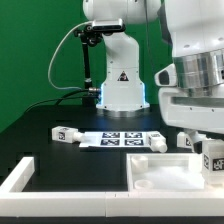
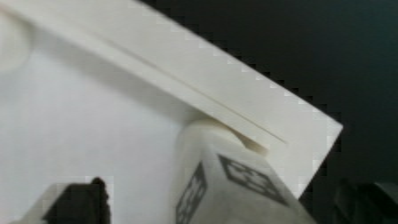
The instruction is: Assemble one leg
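My gripper [image 1: 207,150] is at the exterior view's right, open around a white leg [image 1: 211,158] that carries black marker tags. The leg stands upright at the far right corner of the white square tabletop [image 1: 160,175]. In the wrist view the leg [image 2: 222,170] stands between my two dark fingers [image 2: 79,203], its far end against the tabletop [image 2: 89,110] near a corner. I cannot tell whether the leg is seated in a hole. My gripper [image 2: 222,208] shows at the lower edge of the frame.
The marker board [image 1: 120,138] lies in front of the robot base [image 1: 122,85]. One loose white leg [image 1: 65,132] lies to its left and another [image 1: 156,143] to its right. A white L-shaped rail [image 1: 20,178] runs along the table's front left.
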{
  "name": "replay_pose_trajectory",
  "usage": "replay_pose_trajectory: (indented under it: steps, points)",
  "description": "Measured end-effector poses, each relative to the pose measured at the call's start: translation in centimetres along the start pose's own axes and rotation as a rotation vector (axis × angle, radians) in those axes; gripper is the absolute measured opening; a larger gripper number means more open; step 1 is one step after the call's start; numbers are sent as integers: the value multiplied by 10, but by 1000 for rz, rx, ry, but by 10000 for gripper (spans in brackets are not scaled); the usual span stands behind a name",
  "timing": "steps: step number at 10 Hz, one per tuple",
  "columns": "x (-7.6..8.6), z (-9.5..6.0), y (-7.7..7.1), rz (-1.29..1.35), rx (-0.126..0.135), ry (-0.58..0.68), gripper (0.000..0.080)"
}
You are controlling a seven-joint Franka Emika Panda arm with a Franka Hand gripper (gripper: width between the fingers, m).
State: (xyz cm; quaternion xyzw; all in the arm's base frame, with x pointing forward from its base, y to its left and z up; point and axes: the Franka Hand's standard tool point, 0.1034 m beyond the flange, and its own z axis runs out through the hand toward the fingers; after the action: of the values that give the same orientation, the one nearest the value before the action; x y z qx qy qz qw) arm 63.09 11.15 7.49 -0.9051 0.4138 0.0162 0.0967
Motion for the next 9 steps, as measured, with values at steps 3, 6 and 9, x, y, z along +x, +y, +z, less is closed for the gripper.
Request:
replay_pose_trajectory:
  steps: [3, 6, 9]
  points:
    - [-1, 1, 1, -240, -7, -5, 647]
    - [2, -7, -9, -739, -84, 56, 649]
    - [3, -5, -7, -693, -78, 51, 411]
